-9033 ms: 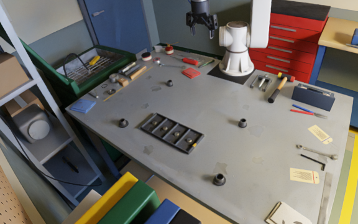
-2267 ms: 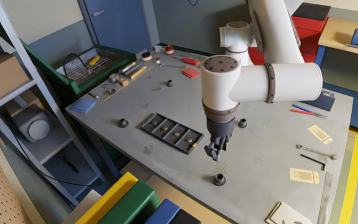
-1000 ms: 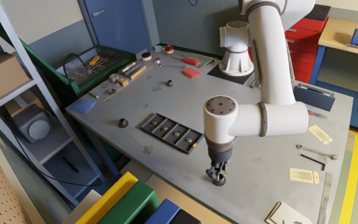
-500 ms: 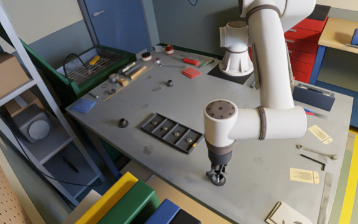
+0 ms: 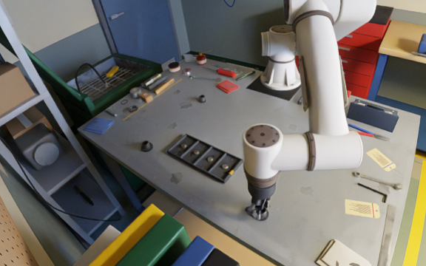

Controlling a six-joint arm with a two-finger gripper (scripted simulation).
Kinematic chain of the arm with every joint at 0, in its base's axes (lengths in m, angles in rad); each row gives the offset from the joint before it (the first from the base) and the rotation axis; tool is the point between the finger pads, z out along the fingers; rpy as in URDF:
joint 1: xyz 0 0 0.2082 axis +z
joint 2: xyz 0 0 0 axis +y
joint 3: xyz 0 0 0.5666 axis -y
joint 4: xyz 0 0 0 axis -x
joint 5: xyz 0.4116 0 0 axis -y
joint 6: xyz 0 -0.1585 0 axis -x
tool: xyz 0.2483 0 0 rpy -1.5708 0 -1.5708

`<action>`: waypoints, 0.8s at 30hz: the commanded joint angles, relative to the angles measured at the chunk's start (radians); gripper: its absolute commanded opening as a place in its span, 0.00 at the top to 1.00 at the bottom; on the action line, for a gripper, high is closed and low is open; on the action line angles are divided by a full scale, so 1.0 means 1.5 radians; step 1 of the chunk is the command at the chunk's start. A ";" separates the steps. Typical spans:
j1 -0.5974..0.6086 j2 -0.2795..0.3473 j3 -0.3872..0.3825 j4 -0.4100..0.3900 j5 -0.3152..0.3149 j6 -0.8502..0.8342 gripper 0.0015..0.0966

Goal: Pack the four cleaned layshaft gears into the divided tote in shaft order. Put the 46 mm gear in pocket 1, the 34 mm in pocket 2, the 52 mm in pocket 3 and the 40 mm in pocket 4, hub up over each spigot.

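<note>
The divided tote [image 5: 204, 157] lies at the bench's middle, and a dark gear [image 5: 146, 146] sits on the bench to its left, apart from it. The tote's pockets hold only their spigots. Another small gear [image 5: 201, 98] lies farther back on the bench. A third gear [image 5: 258, 212] lies near the front edge, right of the tote. My gripper [image 5: 259, 210] stands straight down over this gear with its fingers around it. The gripper is open and holds nothing.
Behind the work stand the arm's base [image 5: 280, 70], a green wash tank [image 5: 107, 79] and scattered hand tools. A dark case [image 5: 372, 115], tags and a wrench [image 5: 377, 180] lie to the right. Coloured bins [image 5: 154, 240] sit below the front edge.
</note>
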 commanded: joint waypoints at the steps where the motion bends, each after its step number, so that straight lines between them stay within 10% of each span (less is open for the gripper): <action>1: 0.000 -0.001 0.001 0.000 0.000 0.000 0.49; 12: 0.000 -0.001 0.001 0.000 0.000 0.000 0.50; 24: 0.000 -0.001 0.000 0.000 0.000 0.000 0.75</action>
